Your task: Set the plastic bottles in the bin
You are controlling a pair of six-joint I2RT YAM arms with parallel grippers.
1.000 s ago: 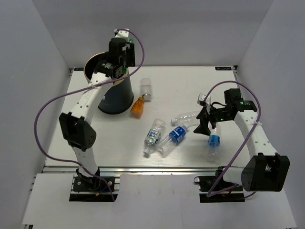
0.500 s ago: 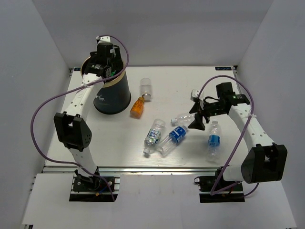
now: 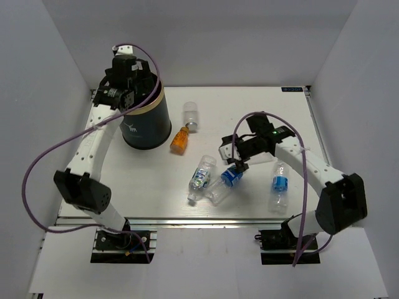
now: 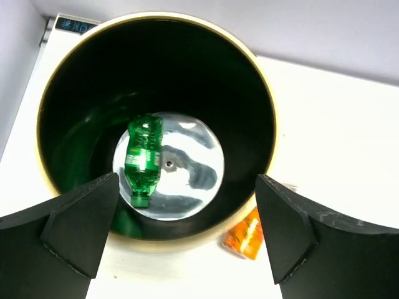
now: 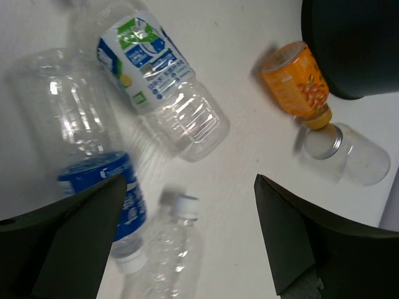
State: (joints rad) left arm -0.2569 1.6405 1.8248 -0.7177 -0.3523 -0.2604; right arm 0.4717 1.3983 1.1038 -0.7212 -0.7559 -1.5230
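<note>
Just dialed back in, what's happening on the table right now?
The left gripper hovers over the bin, jaws open and empty; a green bottle lies on the bin's floor. The right gripper hangs over the blue-labelled bottles mid-table, jaws open, gripping nothing. The orange bottle and a plain clear bottle lie on the table beside the bin, not yet binned.

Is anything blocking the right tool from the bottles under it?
Nothing visible does. The right tool is open above the blue-labelled bottle and a white-capped clear bottle, with no other object in between.
</note>
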